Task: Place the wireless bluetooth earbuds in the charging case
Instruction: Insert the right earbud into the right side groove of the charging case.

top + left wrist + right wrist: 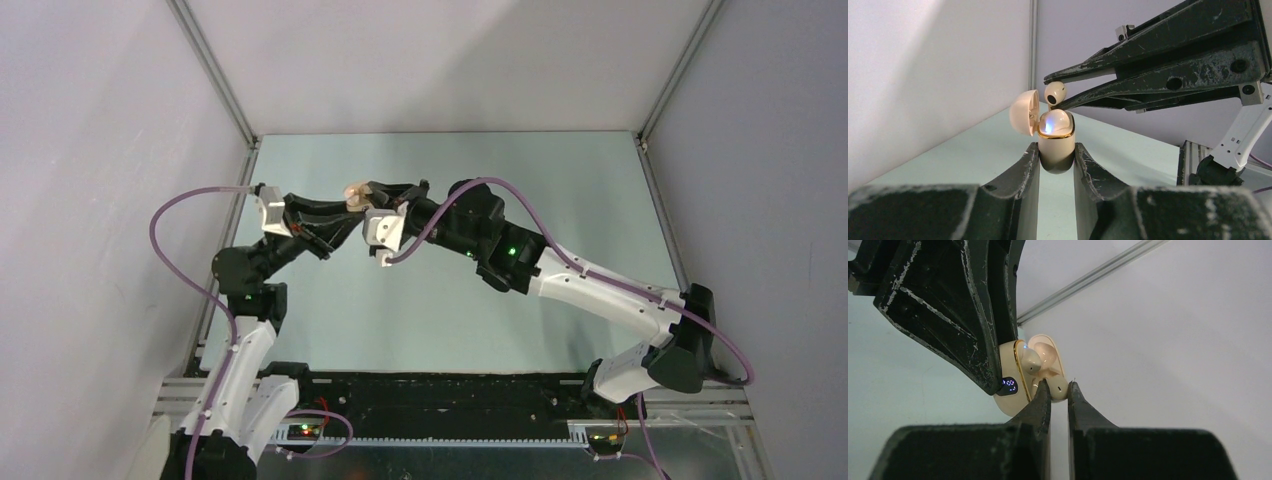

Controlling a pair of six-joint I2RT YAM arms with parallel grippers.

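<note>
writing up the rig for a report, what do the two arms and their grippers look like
The left arm and right arm have white links and black joint housings, each with a green light. A purple cable loops along each. The left gripper and right gripper are matte black, their long tapered fingers scuffed pale at the edges.

We bend our left arm (245, 360) and right arm (600, 290) inward, tips meeting in mid-air. Our left jaws clamp the charging case (1056, 147); our right jaws pinch a cream earbud (1054, 93).
</note>
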